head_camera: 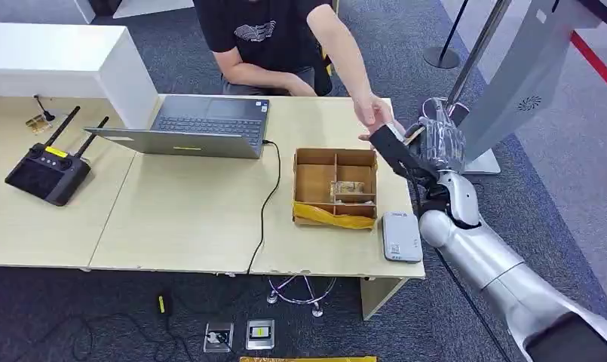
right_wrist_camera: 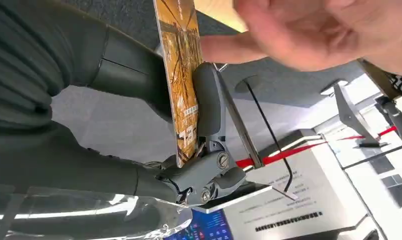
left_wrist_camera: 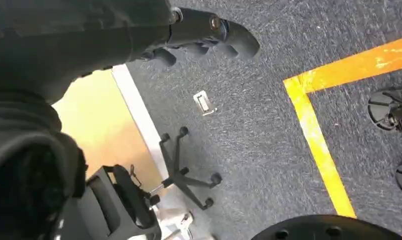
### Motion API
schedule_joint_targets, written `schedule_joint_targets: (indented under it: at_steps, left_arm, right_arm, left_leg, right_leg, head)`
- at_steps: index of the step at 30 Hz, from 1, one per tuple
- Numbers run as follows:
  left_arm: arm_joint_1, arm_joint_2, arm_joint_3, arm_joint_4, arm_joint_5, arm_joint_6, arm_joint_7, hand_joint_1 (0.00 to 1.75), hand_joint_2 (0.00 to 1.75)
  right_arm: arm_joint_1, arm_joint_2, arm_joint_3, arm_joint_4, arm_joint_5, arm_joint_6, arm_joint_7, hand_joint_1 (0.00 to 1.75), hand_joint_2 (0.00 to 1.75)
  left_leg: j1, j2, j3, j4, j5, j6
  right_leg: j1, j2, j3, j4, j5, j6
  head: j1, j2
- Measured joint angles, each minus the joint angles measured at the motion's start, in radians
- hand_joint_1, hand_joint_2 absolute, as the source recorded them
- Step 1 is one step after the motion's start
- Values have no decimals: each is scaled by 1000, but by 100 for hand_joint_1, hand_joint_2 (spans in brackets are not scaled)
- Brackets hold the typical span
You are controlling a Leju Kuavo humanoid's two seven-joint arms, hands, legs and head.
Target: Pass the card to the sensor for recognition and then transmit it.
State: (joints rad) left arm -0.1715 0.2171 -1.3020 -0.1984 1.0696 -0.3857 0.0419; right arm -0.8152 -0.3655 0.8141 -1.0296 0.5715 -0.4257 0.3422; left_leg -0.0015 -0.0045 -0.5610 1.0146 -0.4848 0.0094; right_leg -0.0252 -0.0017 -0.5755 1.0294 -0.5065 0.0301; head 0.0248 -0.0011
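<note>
Your card [right_wrist_camera: 181,75] is pinched upright between the thumb and fingers of the right robot hand [head_camera: 424,147], raised just past the surface's [head_camera: 187,219] far right corner, its upper end cut off in the wrist view. A person's hand [head_camera: 375,115] blurs right beside it. The left robot hand [left_wrist_camera: 208,32] hangs over carpet, fingers curled on nothing. The cardboard box [head_camera: 335,187] holds something small I can't make out; the grey sensor [head_camera: 401,236] lies beside it.

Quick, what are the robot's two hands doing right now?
Left hand: hangs over the carpet, fingers curled in, holding nothing.
Right hand: pinches the card upright, next to a person's hand.
</note>
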Motion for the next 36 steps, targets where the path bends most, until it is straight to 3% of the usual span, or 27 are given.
schedule_joint_targets:
  at_steps: [10, 11, 16, 20, 21, 25, 31, 36]
  left_arm:
    - [-1, -1, -1, 0, -1, 0, -13, 0, 0]
    - [-1, -1, -1, 0, -1, 0, -13, 0, 0]
    - [0, -1, -2, 0, 2, 0, -11, 0, 0]
    - [1, -2, -2, 0, 2, 0, -9, 0, 0]
    - [2, -2, -2, 0, 3, 0, -9, 0, 0]
    - [7, -3, -2, 0, 10, 0, -9, 0, 0]
    - [16, -3, -2, 0, 25, 0, -9, 0, 0]
    - [26, -3, -1, 0, 34, 0, -9, 0, 0]
  right_arm:
    - [1, 2, 6, 0, 24, 10, 34, 175, 175]
    - [1, 2, 6, 0, 26, 11, 34, 0, 0]
    - [2, 5, 7, 0, 22, 27, 34, 0, 0]
    - [9, 6, 8, -5, 19, 84, 39, 0, 0]
    - [12, 6, 8, -13, 34, 95, 54, 0, 175]
    - [31, -16, 10, -80, 85, 137, 102, 0, 175]
    - [73, -60, 3, -191, 66, 174, 137, 0, 175]
    - [170, -131, -34, -343, 57, 181, 196, 0, 175]
  left_leg:
    - [0, 0, 0, 0, 0, 0]
    - [0, 0, 0, 0, 0, 0]
    - [0, 0, 0, 0, 0, 0]
    - [0, 0, 0, 0, 0, 0]
    - [0, 0, 0, 0, 0, 0]
    - [0, 0, 0, 0, 0, 0]
    - [0, 1, 1, 0, 0, 0]
    - [0, 1, 0, 0, -1, 0]
  right_leg:
    - [0, 0, 0, 0, 0, 0]
    - [0, 0, 0, 0, 0, 0]
    - [0, 0, 0, 0, 0, 0]
    - [0, 0, 0, 0, 0, 0]
    - [0, 0, 0, 0, 0, 0]
    - [0, 1, 0, 0, 0, 0]
    - [0, 1, -1, 0, 0, 0]
    - [0, 1, 0, -1, 0, 0]
  head:
    - [0, 0]
    - [0, 0]
    - [0, 0]
    - [0, 0]
    - [0, 0]
    - [0, 0]
    - [0, 0]
    - [0, 0]
